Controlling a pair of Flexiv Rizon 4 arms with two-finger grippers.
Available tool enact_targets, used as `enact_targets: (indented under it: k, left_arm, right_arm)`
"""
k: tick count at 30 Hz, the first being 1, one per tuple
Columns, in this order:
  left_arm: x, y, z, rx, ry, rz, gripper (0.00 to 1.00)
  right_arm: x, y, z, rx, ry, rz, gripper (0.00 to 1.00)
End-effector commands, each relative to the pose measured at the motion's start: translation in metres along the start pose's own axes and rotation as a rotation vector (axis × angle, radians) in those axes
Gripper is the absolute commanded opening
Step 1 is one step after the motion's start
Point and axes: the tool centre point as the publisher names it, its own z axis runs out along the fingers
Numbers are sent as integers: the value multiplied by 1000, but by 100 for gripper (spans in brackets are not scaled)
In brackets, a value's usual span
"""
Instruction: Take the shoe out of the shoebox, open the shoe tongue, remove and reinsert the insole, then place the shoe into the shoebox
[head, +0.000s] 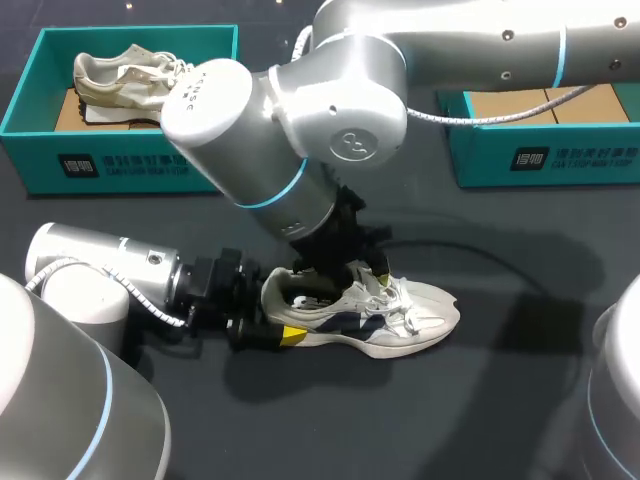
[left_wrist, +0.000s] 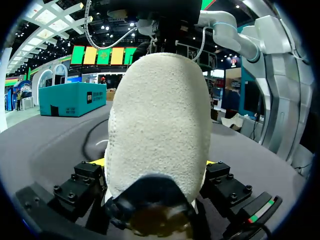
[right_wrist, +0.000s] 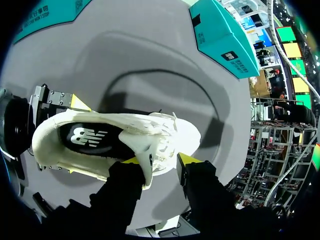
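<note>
Sneaker (head: 370, 315) sits sole-down mid-bench (head: 500, 400), long axis left-right, heel clamped by left end effector (head: 270, 322), toe pointing away; right end effector (right_wrist: 159, 161) is above w/ fingers spread astride the tongue (right_wrist: 149, 167), so it's nearer for opening.

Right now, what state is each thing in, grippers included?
white sneaker: upright on the table.
insole: lying inside the sneaker.
left gripper: shut on the sneaker's heel.
right gripper: closing, sneaker's upper edge between its fingers.
left shoebox: lidless, holding a beige sneaker.
right shoebox: lidless.
</note>
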Motion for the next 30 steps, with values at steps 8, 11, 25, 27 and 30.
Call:
enact_targets:
  k: [8, 11, 25, 27, 30]
  left_arm:
    - [0, 1, 0, -1, -3, 0, 0]
    - [0, 1, 0, -1, -3, 0, 0]
    - [0, 1, 0, -1, -3, 0, 0]
    - [0, 1, 0, -1, -3, 0, 0]
    - [0, 1, 0, -1, -3, 0, 0]
  right_arm:
    - [-12, -3, 5, 2, 121, 231, 0]
    - [-22, -2, 9, -7, 247, 161, 0]
    - [-22, -2, 9, -7, 247, 161, 0]
    - [-27, -3, 12, -5, 265, 158, 0]
    - [-41, -5, 16, -7, 300, 146, 0]
